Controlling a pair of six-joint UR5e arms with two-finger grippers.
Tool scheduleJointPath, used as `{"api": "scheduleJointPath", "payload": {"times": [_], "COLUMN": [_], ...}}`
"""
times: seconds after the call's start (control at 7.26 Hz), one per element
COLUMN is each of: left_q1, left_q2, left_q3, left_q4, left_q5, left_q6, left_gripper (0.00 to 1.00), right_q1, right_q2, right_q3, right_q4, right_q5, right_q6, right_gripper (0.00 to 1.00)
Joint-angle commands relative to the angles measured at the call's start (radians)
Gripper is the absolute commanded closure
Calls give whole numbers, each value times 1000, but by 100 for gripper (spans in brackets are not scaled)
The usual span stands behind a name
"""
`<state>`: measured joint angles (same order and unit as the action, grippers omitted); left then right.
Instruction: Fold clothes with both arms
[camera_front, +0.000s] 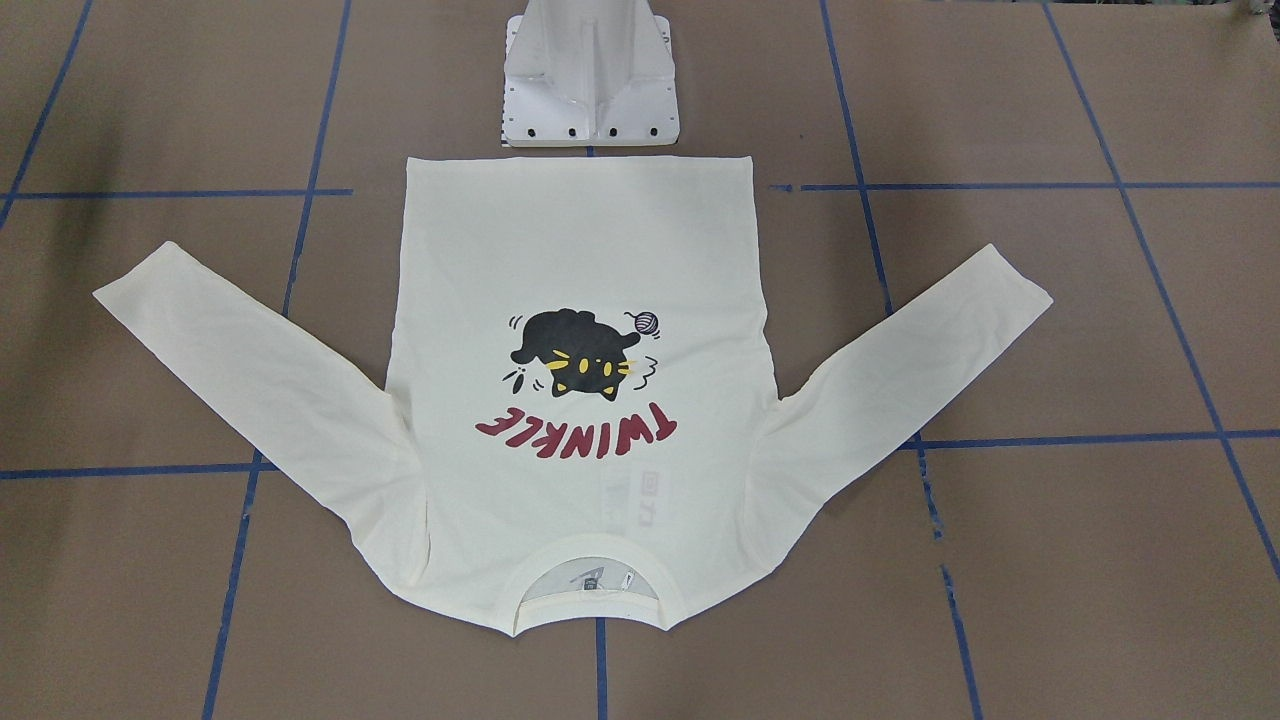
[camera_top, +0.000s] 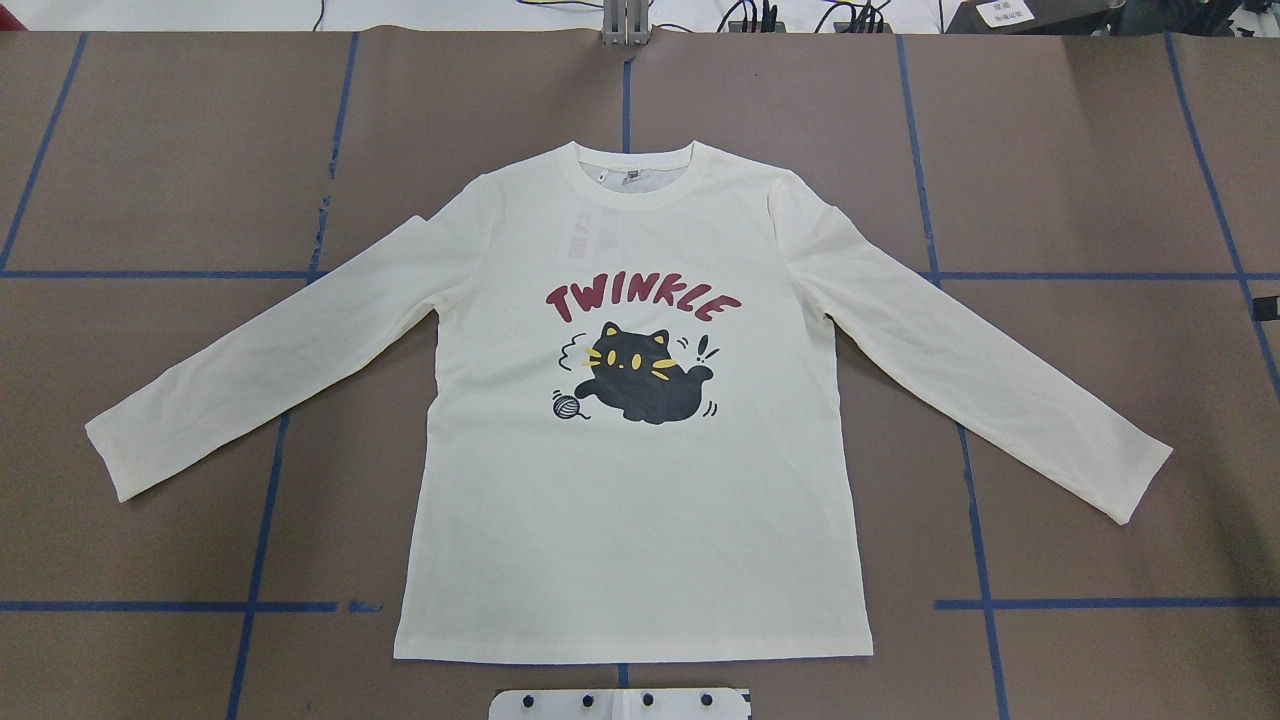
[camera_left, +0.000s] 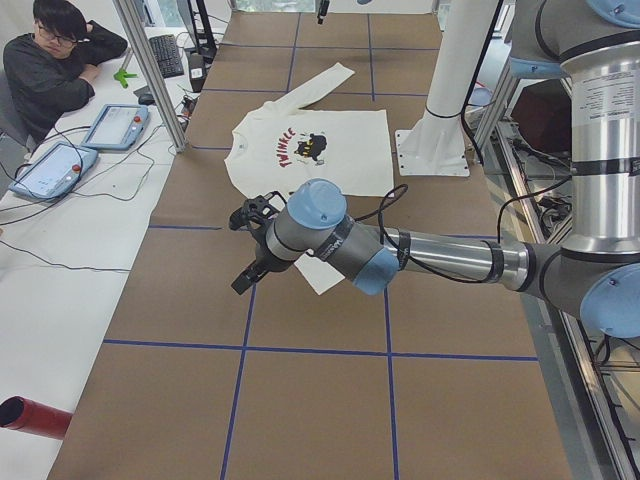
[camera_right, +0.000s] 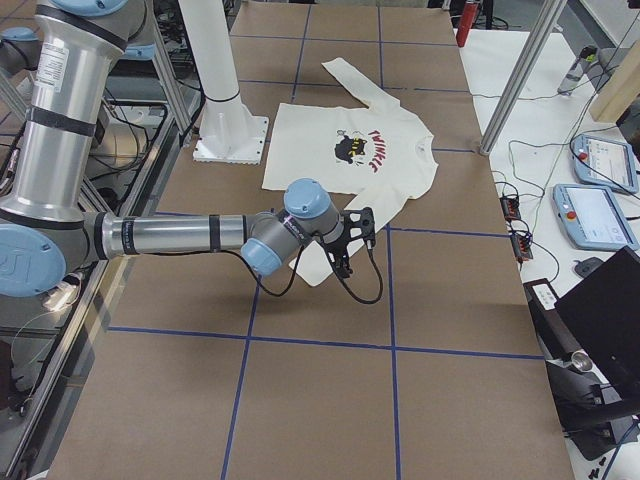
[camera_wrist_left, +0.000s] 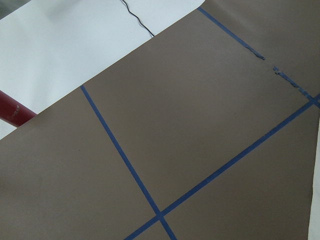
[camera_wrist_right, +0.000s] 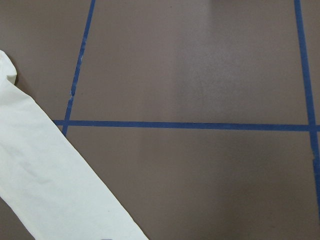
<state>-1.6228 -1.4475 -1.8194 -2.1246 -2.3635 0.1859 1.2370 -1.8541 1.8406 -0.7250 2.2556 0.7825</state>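
Note:
The cream long-sleeved shirt lies flat on the brown table, print side up, with both sleeves spread out; it also shows as the shirt. In the exterior left view my left gripper hangs above the table by the near sleeve's cuff. In the exterior right view my right gripper hovers over the other sleeve's end. Both grippers show only in these side views, so I cannot tell if they are open or shut. The right wrist view catches a sleeve at lower left. The left wrist view holds mostly table.
The white pedestal base stands just behind the shirt's hem. Blue tape lines cross the brown cover. A person sits at a side desk with tablets. A red cylinder lies beside the table.

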Motion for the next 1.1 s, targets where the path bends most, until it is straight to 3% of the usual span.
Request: {"api": "scheduleJointPath", "payload": {"times": [0.0,0.41,0.69,0.96], "left_q1": [0,0,0,0], "left_q2": [1,2,5,10], "left_q3": [-11,-5,-3,-3], "left_q4": [0,0,0,0], "left_q5": [-8,-51,-51,-51], "left_q6": [1,4,7,7], "left_gripper": [1,1,1,1], "right_q1": [-207,-387,-419,-461], "right_q2": [-42,-47,-50,-69], "right_q3": [-32,-82,-232,-238], "right_q4": [142,173,406,420], "right_q5": [-214,-350,-361,-367], "right_q6": [181,247,251,271], "right_gripper": [35,30,31,41]}}
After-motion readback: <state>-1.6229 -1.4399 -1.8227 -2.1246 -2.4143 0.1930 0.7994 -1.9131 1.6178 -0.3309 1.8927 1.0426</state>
